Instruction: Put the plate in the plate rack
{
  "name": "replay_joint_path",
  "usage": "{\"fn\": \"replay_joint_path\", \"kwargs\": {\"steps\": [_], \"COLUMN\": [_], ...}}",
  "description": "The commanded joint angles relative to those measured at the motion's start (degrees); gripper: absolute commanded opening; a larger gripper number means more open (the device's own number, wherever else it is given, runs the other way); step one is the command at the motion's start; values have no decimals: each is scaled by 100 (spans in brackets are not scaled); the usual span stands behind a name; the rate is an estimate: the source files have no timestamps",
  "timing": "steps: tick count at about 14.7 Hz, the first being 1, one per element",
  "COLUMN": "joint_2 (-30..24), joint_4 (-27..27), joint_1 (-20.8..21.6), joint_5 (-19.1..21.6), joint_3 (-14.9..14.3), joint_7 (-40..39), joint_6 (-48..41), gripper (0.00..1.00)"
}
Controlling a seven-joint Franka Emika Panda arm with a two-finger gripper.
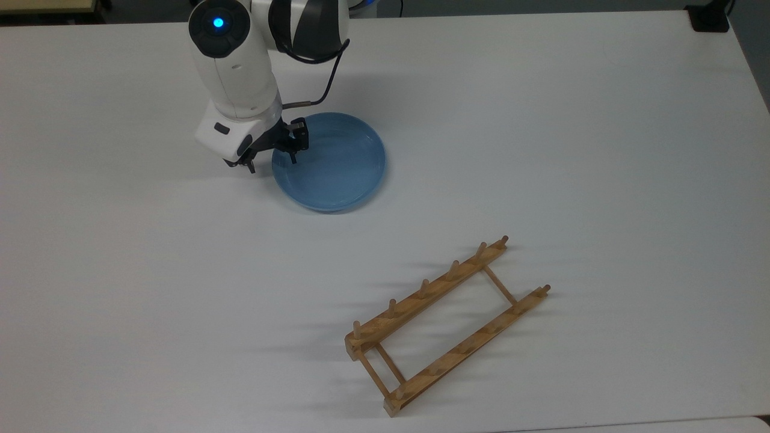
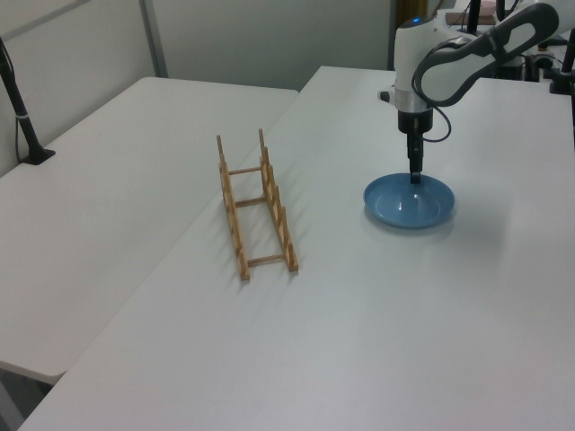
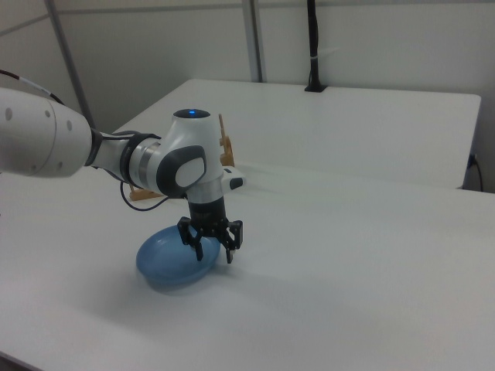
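Straddling the light-blue plate's (image 1: 329,161) rim, our gripper (image 1: 272,163) stands with jaws wide, one finger inside, one outside; well away lies the wooden plate rack (image 1: 445,325)

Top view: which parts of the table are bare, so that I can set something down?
The table is bare in the top view's right half above the plate rack, and in its lower left, below the plate. It is crowded only at the plate's left rim, where the open gripper straddles it.
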Motion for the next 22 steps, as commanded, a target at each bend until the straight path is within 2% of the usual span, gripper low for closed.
{"fn": "replay_joint_path", "kwargs": {"steps": [1, 2, 5, 11, 17, 22], "joint_2": [-40, -40, -40, -57, -294, -426], "joint_4": [-158, -158, -166, -158, -61, 342], "joint_1": [68, 68, 85, 94, 51, 24], "joint_5": [-108, -108, -108, -99, -90, -38], "joint_3": [-30, -30, -30, -13, -13, -13], "joint_7": [182, 199, 365, 577, 542, 542], "joint_6": [197, 206, 197, 180, 109, -233], "gripper": [46, 32, 2, 0, 0, 0]}}
